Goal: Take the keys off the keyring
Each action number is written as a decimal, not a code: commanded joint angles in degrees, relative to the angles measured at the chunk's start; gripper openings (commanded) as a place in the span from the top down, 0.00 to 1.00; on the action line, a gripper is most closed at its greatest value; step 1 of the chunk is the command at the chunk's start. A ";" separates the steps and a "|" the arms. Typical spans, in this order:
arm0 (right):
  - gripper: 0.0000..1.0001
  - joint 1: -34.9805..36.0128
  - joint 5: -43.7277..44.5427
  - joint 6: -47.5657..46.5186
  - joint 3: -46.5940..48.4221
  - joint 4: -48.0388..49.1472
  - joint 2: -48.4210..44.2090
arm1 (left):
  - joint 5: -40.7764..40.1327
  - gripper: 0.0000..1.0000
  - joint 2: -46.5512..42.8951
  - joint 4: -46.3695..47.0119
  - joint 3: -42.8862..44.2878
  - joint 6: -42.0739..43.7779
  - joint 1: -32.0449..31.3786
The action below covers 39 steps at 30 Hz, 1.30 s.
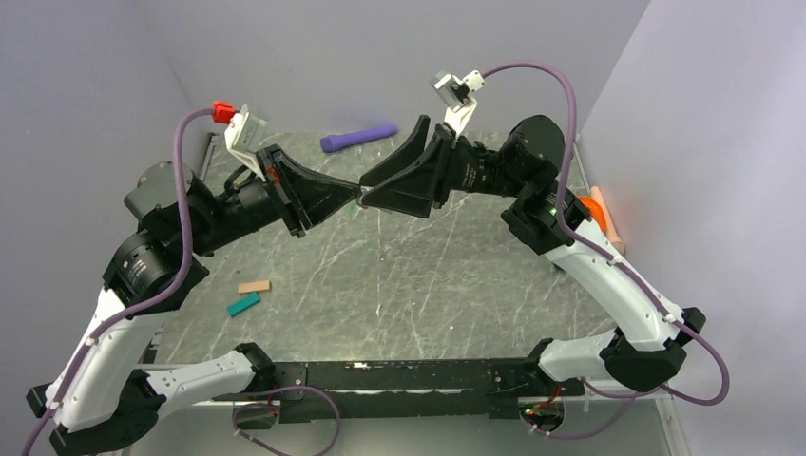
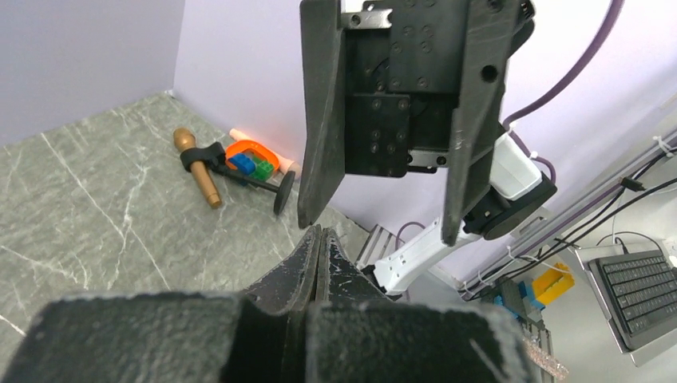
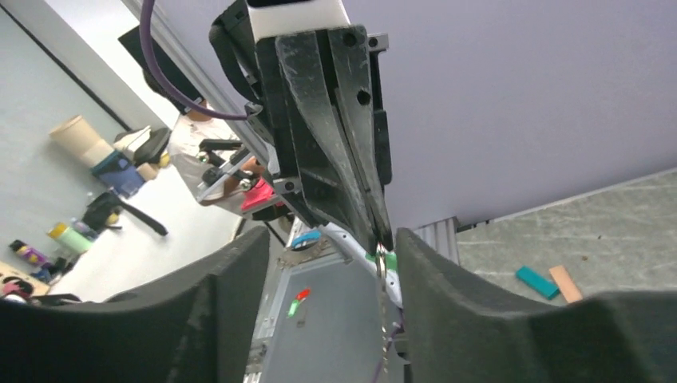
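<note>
**Top view.** Light is even and diffuse from overhead. The bench point(image 1: 456, 285) shows no glare, and the arms cast only soft, faint shadows on it. The walls shade from pale at right to duller lavender at left. Focus is sharp throughout.

**Left wrist view.** The left gripper point(image 2: 318, 239) fills the foreground out of focus, grainy along its near edge. The bench beyond is sharp. The rails at right lean, showing wide-angle distortion.

**Right wrist view.** The right gripper point(image 3: 331, 235) is a dark foreground blur, while the keys point(image 3: 370, 257) read fairly crisp. The room at left is bright and washed out.
</note>
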 commanded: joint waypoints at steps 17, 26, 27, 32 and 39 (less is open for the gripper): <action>0.35 0.20 7.70 -5.85 -2.49 -3.03 -4.94 | 0.27 1.00 -0.79 -2.39 2.63 -0.08 -0.22; 0.45 0.33 5.55 -4.73 -4.54 -1.61 -4.02 | -0.76 1.00 -1.18 -2.61 2.81 0.10 -0.20; 0.47 0.32 5.41 -4.48 -4.93 -1.17 -4.07 | -1.05 1.00 -1.19 -2.54 2.81 0.12 -0.22; 0.53 0.33 4.39 -3.61 -5.33 0.31 -3.78 | -2.04 1.00 -1.32 -2.04 2.50 0.07 -0.20; 0.61 0.50 3.44 -2.17 -4.44 2.91 -2.71 | -2.39 1.00 -0.87 -1.28 2.80 -0.01 -0.23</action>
